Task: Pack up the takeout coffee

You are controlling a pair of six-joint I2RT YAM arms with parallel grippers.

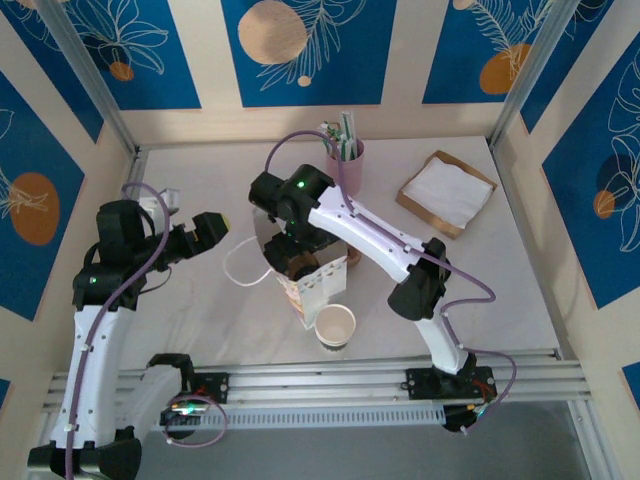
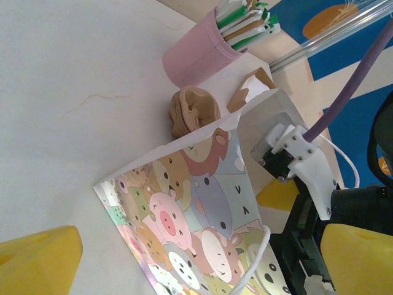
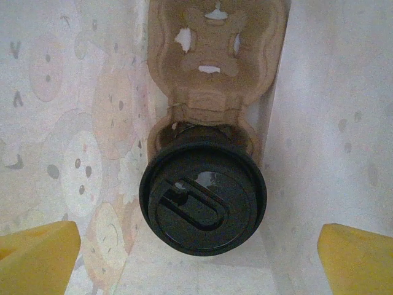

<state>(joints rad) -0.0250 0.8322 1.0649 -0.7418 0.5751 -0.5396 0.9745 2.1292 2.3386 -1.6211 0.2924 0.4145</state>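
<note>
Right wrist, takeout coffee [image 3: 202, 200] in carrier [image 3: 216, 61], overhead, lidless cup [image 1: 335, 325] beside bag [image 1: 310, 288]

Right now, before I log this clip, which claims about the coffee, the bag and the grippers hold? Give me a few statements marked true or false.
1. The takeout coffee sits in the cardboard carrier inside the bag. True.
2. The right gripper is shut on the coffee's lid. False: it is open, its fingers wide apart above the lid.
3. A lidless paper cup stands on the table outside the bag. True.
4. The pink cup of straws lies tipped over. False: it stands upright beyond the bag.
5. The left gripper is shut. False: it is open.
</note>
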